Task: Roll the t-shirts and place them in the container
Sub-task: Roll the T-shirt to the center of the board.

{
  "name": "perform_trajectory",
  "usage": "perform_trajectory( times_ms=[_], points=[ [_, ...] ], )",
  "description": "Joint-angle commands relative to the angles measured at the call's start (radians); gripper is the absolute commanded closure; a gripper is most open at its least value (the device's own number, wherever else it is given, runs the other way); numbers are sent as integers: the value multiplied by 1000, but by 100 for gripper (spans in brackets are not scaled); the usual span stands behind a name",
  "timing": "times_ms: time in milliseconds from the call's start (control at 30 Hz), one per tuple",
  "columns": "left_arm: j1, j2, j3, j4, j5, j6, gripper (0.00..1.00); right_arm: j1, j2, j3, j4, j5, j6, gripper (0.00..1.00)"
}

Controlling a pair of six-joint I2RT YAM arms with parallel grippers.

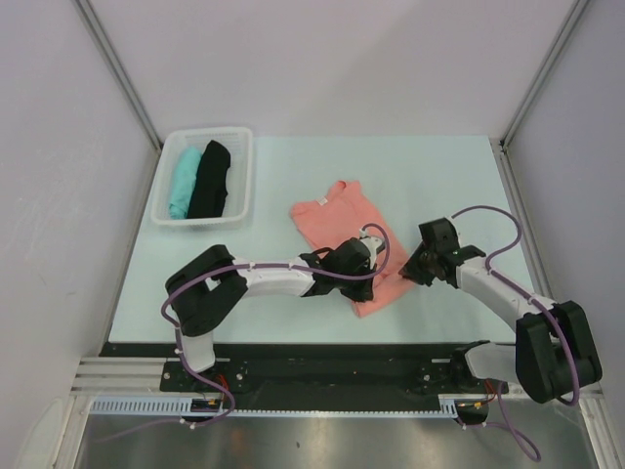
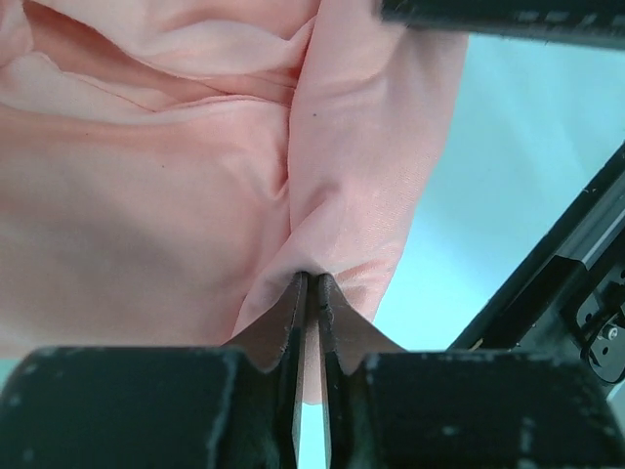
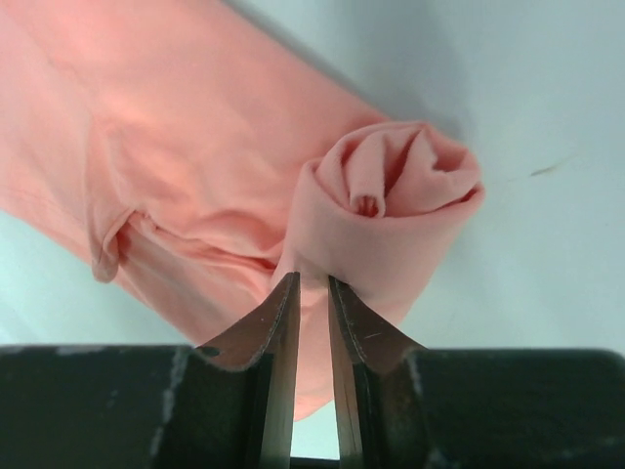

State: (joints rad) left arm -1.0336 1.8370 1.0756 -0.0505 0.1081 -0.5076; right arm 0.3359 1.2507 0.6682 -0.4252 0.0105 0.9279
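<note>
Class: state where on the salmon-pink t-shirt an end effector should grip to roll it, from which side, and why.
Probably best: grip the salmon-pink t-shirt at its near, hem-end edge, coming from the arms' side. The rolled-up end sits there, thick enough to pinch, and flat cloth lies beyond it to roll over.

Left tool [image 1: 374, 266] and right tool [image 1: 406, 274] at salmon t-shirt [image 1: 332, 220]

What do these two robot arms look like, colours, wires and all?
The left arm and right arm each have white tubes between chunky black joints. A purple cable loops along each arm. The jaws are thin, dark, tapered blades on a black block.
</note>
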Motion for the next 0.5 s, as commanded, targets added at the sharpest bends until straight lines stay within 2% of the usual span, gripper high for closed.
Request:
perform_trajectory(
  times_ms=[0,233,467],
  points=[
    [0,31,6,-29,-38,-6,89,-61,-2,25,-35,42,-50,77],
    [-2,27,15,-40,-33,11,90,-127,55,25,-37,62,-81,78],
    [-11,-27,21,-38,-51,64,87,-129,116,25,-23,49,-83,78]
  ],
)
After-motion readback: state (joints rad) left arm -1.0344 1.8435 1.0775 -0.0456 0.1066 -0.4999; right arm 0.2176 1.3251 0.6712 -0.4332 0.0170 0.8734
